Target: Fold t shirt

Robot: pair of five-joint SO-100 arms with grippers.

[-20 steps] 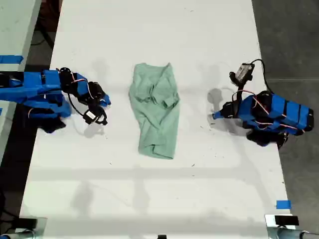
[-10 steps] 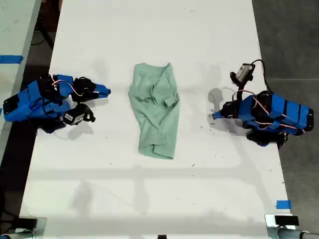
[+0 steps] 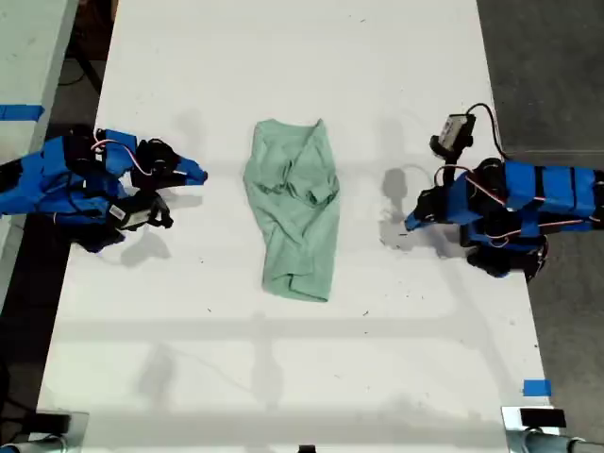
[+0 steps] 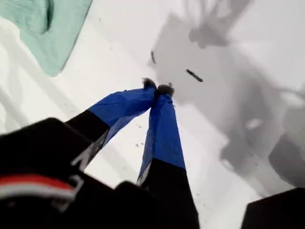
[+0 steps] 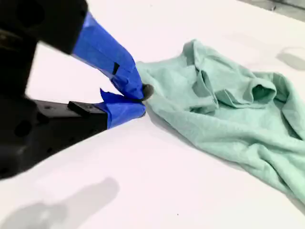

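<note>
One t shirt lies crumpled in a long strip at the middle of the white table, running from 12 to 6 o'clock in the exterior view. No gripper touches it.

Two blue arms flank it. The first gripper sits at about 3 o'clock from the shirt in the exterior view, well apart from it. In the first wrist view its two blue fingertips meet with nothing between them, and only a corner of the shirt shows.

The second gripper sits at about 9 o'clock from the shirt in the exterior view, near its edge but clear of it. In the second wrist view this gripper is pinched closed and empty, with the wrinkled cloth just beyond its tips.

Two scraps of blue tape show in the exterior view, one at 4 o'clock on the table and one at 10 o'clock on a neighbouring surface.
</note>
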